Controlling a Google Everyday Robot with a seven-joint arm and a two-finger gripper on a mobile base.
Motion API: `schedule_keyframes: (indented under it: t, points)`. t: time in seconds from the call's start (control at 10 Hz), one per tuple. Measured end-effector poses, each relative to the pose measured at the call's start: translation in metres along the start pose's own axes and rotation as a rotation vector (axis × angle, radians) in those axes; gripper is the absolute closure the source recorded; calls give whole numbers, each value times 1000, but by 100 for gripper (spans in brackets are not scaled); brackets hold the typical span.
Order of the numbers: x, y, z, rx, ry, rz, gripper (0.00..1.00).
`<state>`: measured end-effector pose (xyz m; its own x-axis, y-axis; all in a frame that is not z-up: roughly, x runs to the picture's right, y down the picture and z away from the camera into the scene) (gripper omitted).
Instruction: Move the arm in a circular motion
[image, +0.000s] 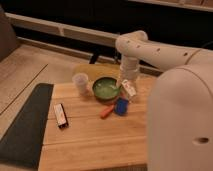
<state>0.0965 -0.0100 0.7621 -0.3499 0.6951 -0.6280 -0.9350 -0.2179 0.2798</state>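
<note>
The arm (155, 52) is glossy off-white and reaches in from the right, with a very large segment (182, 120) filling the lower right of the camera view. Its rounded joint (131, 44) sits above the far side of the wooden table (90, 142). From that joint a narrower section drops down to the gripper (122, 82), which hangs just over the right rim of a green bowl (104, 89).
On the table are a clear cup (80, 82), a white packet (129, 89), a blue object (121, 106), an orange-red object (106, 111) and a black device with a white label (60, 115). A dark mat (25, 120) lies along the left. Dark cabinets stand behind.
</note>
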Motion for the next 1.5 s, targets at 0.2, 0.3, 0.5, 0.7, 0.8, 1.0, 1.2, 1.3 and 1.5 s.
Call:
schedule_keyframes:
  t: [0.2,0.3,0.5,0.7,0.8,1.0,1.2,1.3,1.5]
  points:
    - [2,43,-2,13,-4,-68,35]
    - [4,65,-2,22,-5,-103,35]
    - [9,105,-3,29,-8,-167,35]
    - [15,144,-6,30,-30,-243,35]
    - [19,162,-6,30,-51,-286,35]
    - [32,195,-2,31,-79,-366,35]
    - [57,231,1,7,-94,-447,35]
    - [69,245,1,-3,-102,-481,35]
    - [93,269,0,-19,-126,-550,35]
